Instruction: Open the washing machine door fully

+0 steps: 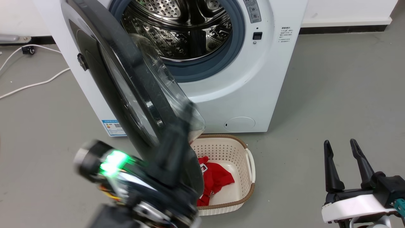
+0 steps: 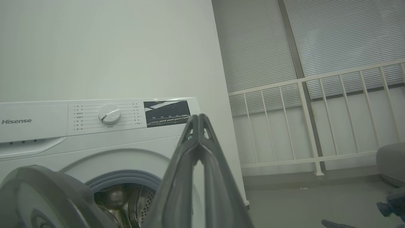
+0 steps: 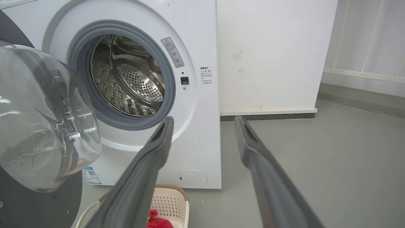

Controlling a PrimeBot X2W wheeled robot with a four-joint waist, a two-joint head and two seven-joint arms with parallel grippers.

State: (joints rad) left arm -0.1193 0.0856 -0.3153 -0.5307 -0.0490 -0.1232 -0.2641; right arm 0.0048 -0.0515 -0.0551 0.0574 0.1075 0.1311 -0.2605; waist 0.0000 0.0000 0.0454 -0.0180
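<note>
Two grippers are showing in the head view. The left gripper (image 1: 187,110) is sitting blurred at lower centre-left, a green light (image 1: 114,161) glowing on its wrist; its dark fingers are lying across the lower edge of the washing machine door (image 1: 95,66); blur is hiding whether they are touching it. In the left wrist view this gripper (image 2: 197,122) is pinching its fingers together right up to the tips, nothing lying between them; the door's grey rim (image 2: 34,193) is curving just beside them at lower left of the frame.

The right gripper (image 1: 341,144) is resting at lower right over bare grey floor (image 1: 316,95), fingers spread wide and gripping nothing, well apart from the machine; the right wrist view is showing the same wide gap (image 3: 204,120).

The door is standing swung out, running as a slanted dark band from upper left to lower centre of the head view, its glass bowl bulging toward the right. The washing machine (image 1: 259,79) is filling the top centre, its steel drum (image 1: 177,28) and blue-grey gasket (image 1: 221,60) lying uncovered; a blue label sticker (image 1: 113,126) is sitting low on its front toward the left, a round flap (image 1: 239,124) low toward the right.

A cream basket (image 1: 221,148) is sitting on the floor at bottom centre, partly under the door's lower edge, red cloth (image 1: 216,180) lying inside; white cables (image 1: 31,85) are trailing at far left.
</note>
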